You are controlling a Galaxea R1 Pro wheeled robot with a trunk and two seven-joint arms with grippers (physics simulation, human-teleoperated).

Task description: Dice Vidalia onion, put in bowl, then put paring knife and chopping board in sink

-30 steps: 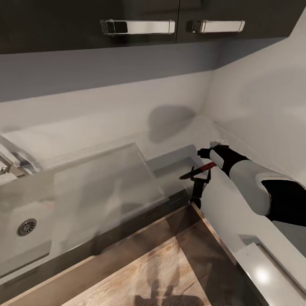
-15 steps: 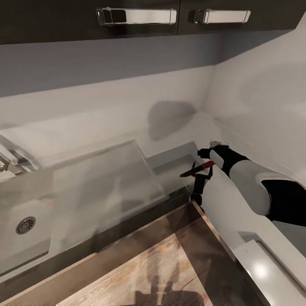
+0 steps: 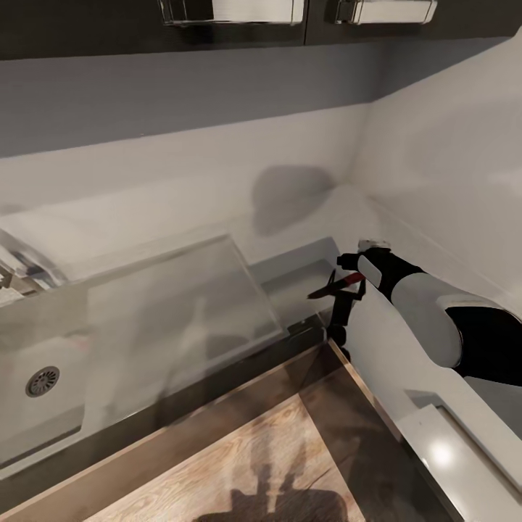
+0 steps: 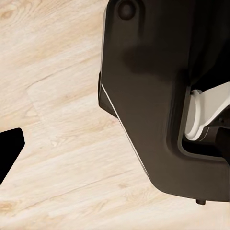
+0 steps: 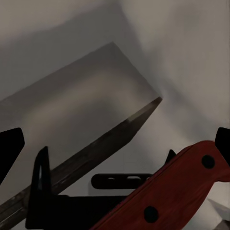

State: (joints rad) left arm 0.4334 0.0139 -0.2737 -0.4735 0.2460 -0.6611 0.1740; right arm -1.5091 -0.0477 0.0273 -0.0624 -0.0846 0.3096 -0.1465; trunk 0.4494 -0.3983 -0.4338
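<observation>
My right gripper [image 3: 341,304] is open over the paring knife [image 3: 330,288], not holding it, in the room's corner. The dark blade points toward the sink [image 3: 51,348]. Up close, the right wrist view shows the knife's red riveted handle [image 5: 177,187] and dark blade [image 5: 86,158]. The grey steel sink lies at the far left, with its round drain [image 3: 42,380] and flat drainboard [image 3: 174,304]. The left gripper hangs over the wood floor [image 4: 57,120], one black fingertip [image 4: 9,148] at the frame's edge and nothing between its fingers. The onion, chopping board and bowl are out of view.
Part of the chrome tap [image 3: 14,264] shows at the left edge. Dark upper cabinets [image 3: 145,29] hang above the pale wall. A second worktop run [image 3: 406,362] passes under my right arm. My own dark base [image 4: 158,96] stands on the floor beside the left gripper.
The head view has shifted, so the cabinets and their handles sit higher in the picture. The right gripper is still open, not holding the knife, at about the same spot over the counter corner.
</observation>
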